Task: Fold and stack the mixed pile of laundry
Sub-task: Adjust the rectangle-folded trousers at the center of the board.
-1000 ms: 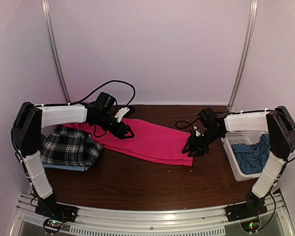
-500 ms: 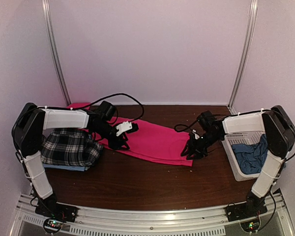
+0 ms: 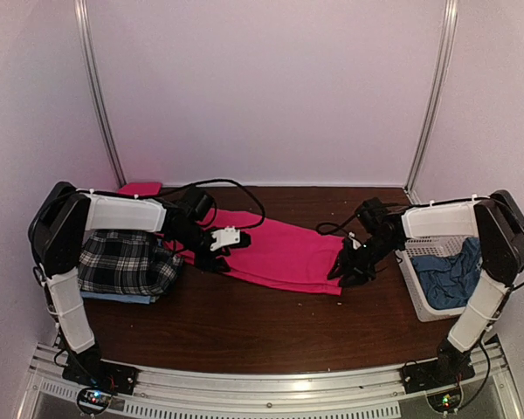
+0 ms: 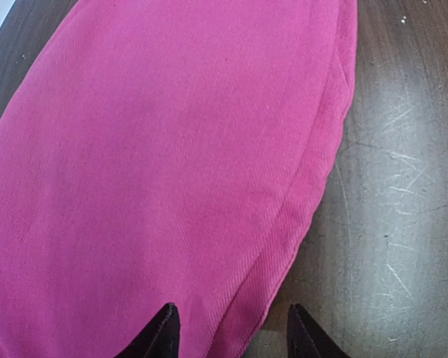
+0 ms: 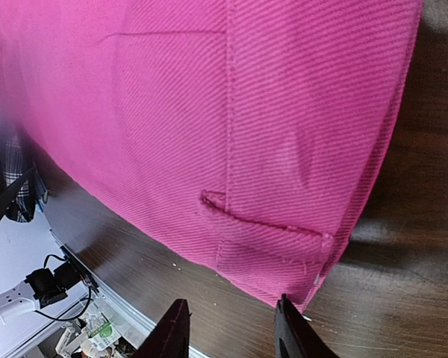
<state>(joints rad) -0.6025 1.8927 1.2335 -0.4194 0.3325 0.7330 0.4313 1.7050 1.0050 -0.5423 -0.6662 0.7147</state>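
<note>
The hot-pink trousers (image 3: 279,251) lie spread across the middle of the table. My left gripper (image 3: 220,249) hangs low over their left part. In the left wrist view it (image 4: 231,335) is open, its fingertips (image 4: 164,332) straddling the seamed edge of the trousers (image 4: 157,164). My right gripper (image 3: 345,271) is at their right end. In the right wrist view it (image 5: 231,328) is open, one tip beside the near corner of the trousers (image 5: 231,134). The folded plaid shirt (image 3: 127,262) rests on a light blue shirt (image 3: 122,298) at the left.
A white lattice basket (image 3: 412,266) stands at the right edge with a duller blue cloth (image 3: 450,275) inside. A bit of pink cloth (image 3: 140,188) shows at the back left behind my left arm. Black cables trail over the back of the table.
My left gripper has come down, from above the trousers' far left part to their near edge. The trousers have shifted a little. My right gripper has barely moved.
</note>
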